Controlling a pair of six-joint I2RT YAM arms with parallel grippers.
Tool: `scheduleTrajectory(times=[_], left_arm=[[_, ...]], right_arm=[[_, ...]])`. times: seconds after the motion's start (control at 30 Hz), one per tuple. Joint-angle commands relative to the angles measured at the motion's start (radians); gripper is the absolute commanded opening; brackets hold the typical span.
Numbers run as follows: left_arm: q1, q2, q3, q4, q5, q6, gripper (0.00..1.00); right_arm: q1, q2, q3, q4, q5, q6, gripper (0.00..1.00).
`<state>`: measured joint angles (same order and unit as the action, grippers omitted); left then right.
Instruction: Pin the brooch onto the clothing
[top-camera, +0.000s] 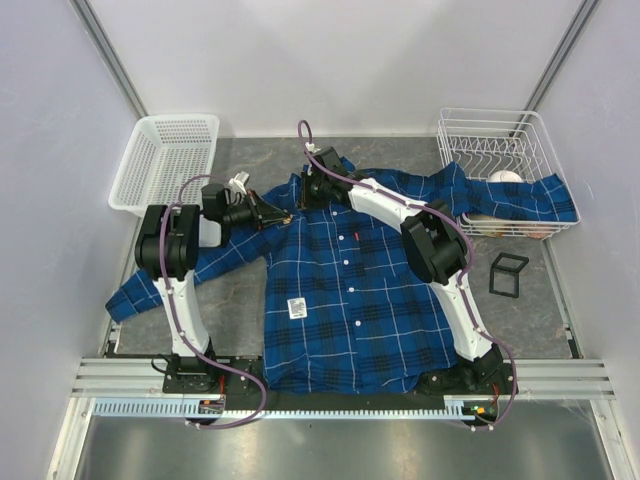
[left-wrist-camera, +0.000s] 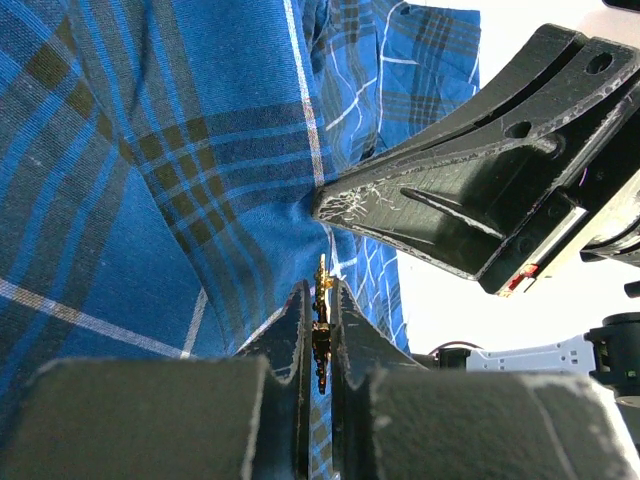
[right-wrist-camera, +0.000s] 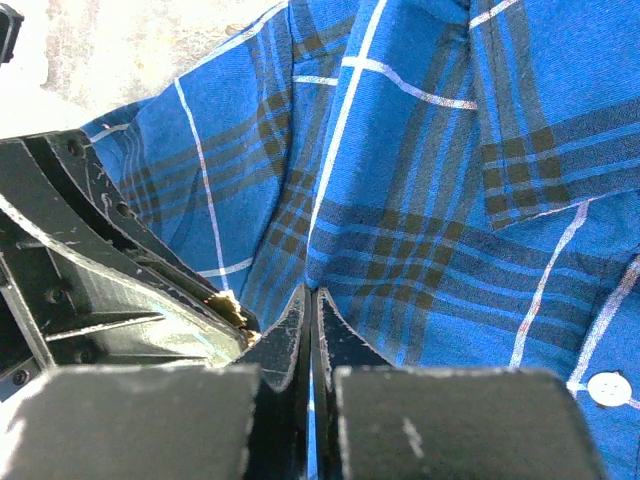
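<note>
The clothing (top-camera: 350, 300), a blue plaid shirt, lies flat and face up on the table with its collar at the back. My left gripper (top-camera: 283, 216) is at the shirt's right shoulder beside the collar. It is shut on the brooch (left-wrist-camera: 321, 335), a small gold piece standing edge-on between its fingertips and poking toward the cloth (left-wrist-camera: 180, 150). My right gripper (top-camera: 303, 196) meets it from the other side, shut on a puckered fold of the shirt (right-wrist-camera: 450, 200). In the right wrist view a glint of the brooch (right-wrist-camera: 226, 303) shows at the left gripper's tip, just left of my right gripper (right-wrist-camera: 311, 295).
A white plastic basket (top-camera: 165, 160) stands at the back left. A white wire rack (top-camera: 500, 150) stands at the back right, with the shirt's left sleeve draped into it. A black square frame (top-camera: 508, 274) lies right of the shirt. A white tag (top-camera: 297, 308) sits on the shirt front.
</note>
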<state>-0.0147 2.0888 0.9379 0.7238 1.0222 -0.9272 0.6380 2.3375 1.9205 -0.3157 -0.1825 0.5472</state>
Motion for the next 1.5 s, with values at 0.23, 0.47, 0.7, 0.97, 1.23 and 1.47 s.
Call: scheduleTrajectory(times=[0.23,0.47,0.7,0.97,1.23,1.47], left_arm=[[-0.018,0.059,-0.019,0.195,0.013,-0.199,0.02],[-0.028,0.076,-0.025,0.203,0.012,-0.217,0.02],[-0.041,0.086,-0.030,0.229,0.013,-0.237,0.02],[-0.045,0.082,-0.031,0.216,0.009,-0.226,0.02],[-0.042,0.065,-0.027,0.184,0.021,-0.196,0.02],[-0.042,0.085,-0.005,0.187,0.035,-0.187,0.02]], right_arm=[[-0.001,-0.056,-0.005,0.040,-0.011,0.046,0.00],[-0.001,-0.063,-0.014,0.052,-0.025,0.066,0.00],[-0.004,-0.060,-0.015,0.058,-0.041,0.076,0.00],[-0.011,-0.063,-0.018,0.066,-0.078,0.076,0.03],[-0.086,-0.093,-0.026,0.063,-0.213,-0.022,0.58],[-0.181,-0.087,-0.064,0.066,-0.428,-0.070,0.57]])
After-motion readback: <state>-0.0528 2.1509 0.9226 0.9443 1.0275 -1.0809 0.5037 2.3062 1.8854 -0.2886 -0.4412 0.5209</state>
